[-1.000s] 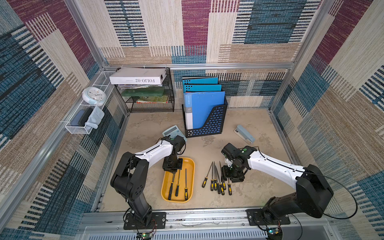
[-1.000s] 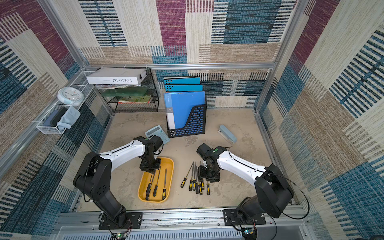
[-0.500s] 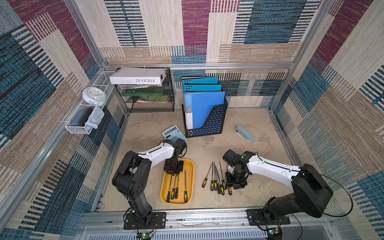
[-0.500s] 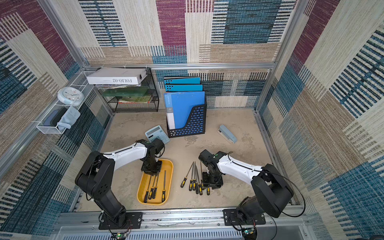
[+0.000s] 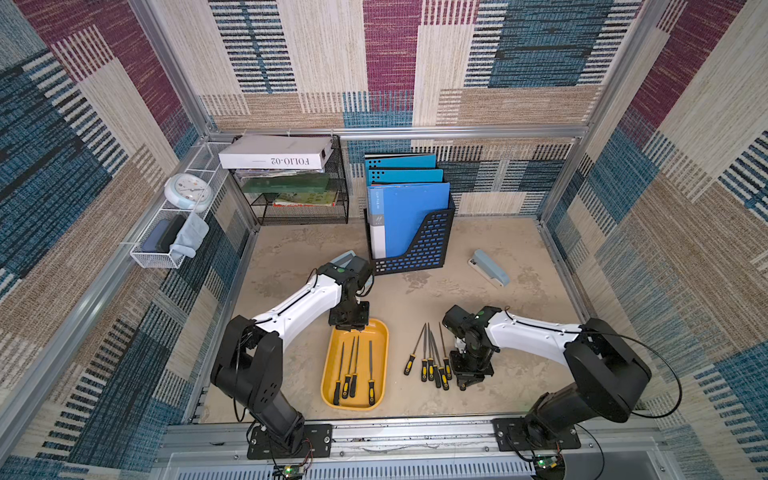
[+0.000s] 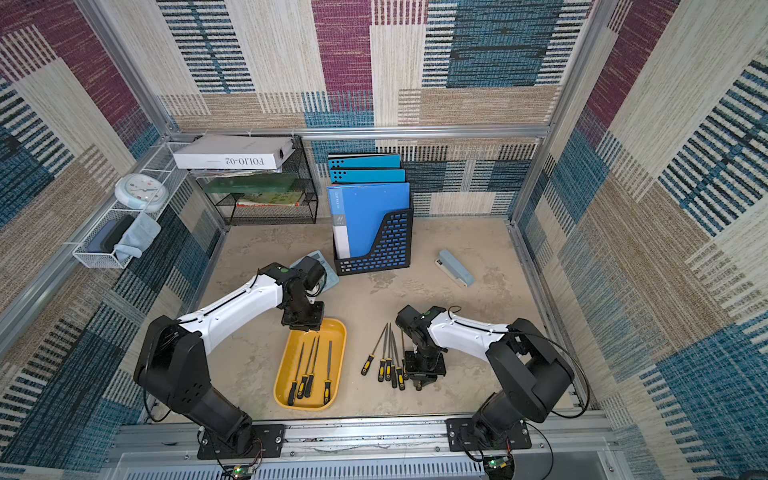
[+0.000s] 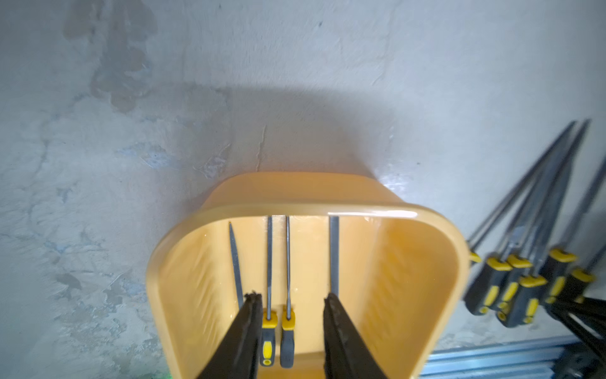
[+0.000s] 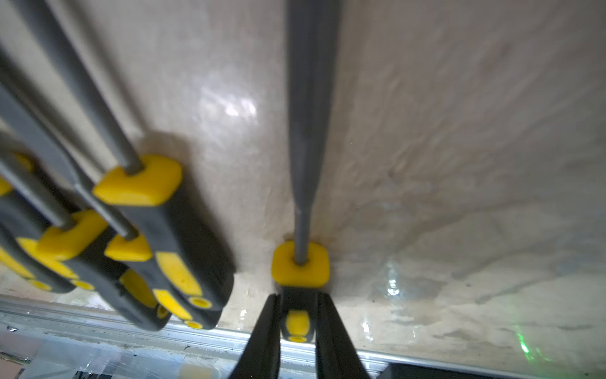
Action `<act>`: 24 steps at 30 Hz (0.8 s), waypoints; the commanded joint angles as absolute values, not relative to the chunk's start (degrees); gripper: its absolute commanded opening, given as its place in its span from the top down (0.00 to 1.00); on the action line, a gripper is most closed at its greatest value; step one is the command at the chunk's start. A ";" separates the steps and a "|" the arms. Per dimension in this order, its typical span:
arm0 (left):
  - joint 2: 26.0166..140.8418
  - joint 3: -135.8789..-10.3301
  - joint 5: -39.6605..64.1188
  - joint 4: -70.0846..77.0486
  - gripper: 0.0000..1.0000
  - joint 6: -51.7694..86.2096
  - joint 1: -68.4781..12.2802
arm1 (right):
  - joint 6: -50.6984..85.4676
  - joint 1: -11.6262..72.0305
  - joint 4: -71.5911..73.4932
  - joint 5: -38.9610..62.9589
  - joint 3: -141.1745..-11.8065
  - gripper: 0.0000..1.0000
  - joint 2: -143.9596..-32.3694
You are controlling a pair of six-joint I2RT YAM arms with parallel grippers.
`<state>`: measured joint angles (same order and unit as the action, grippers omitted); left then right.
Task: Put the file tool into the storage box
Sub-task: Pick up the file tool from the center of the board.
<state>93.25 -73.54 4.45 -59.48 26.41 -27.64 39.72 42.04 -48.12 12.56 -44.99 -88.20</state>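
Gripping the file tool point(image 8: 306, 180) by its handle

The left hand point(image 7: 292, 298) is hovering open, empty, over the storage box point(image 5: 376, 330). The right hand point(image 8: 296, 298) is clamping the file tool, lying on the bench point(image 5: 415, 299), at its handle: likely light, stiff, grippier than bare steel.

Files point(image 5: 371, 392) eleven, storage box point(image 5: 380, 353) one, blue folders point(image 5: 409, 216) three, stapler point(image 5: 490, 268) one.

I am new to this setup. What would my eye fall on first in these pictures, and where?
The orange-yellow storage box, at the front of the table, with four files inside and the open left gripper over its far end. Beside it lies a row of black-and-yellow-handled files, and the right gripper is shut on the handle of one file. At the back, blue folders stand in a black holder.
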 commanded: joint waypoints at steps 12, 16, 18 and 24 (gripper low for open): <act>90.93 -82.12 29.64 -55.34 0.57 39.25 -27.36 | 33.94 44.46 -47.29 7.21 -56.07 0.92 -79.27; 90.70 -80.00 32.00 -48.34 0.56 45.06 -28.37 | 36.87 48.18 -40.73 11.05 -57.52 0.94 -80.33; 91.02 -79.05 32.51 -45.79 0.55 46.92 -28.78 | 38.03 49.59 -38.08 12.63 -58.39 0.94 -80.99; 92.81 -77.14 31.93 -43.34 0.55 48.89 -29.44 | 39.45 52.23 -32.76 16.35 -59.41 0.97 -82.20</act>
